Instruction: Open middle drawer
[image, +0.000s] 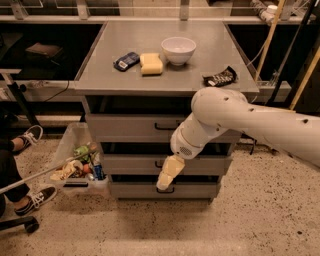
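A grey cabinet has three drawers stacked under its top. The middle drawer (127, 164) has a flat grey front and looks shut. Its small black bar handle is mostly hidden behind my gripper. My gripper (165, 181), cream-coloured, points downward in front of the cabinet. It overlaps the middle drawer's handle area, and its tip reaches the bottom drawer's handle (169, 190). My white arm (235, 117) comes in from the right across the drawer fronts. The top drawer (125, 126) shows its black handle (165, 126).
On the cabinet top stand a white bowl (178, 49), a yellow sponge (151, 63), a blue packet (126, 61) and a black snack bag (220, 77). A clear bin of rubbish (80, 167) sits left of the drawers. A person's shoes (31, 136) are at far left. Wooden poles (267, 37) lean at right.
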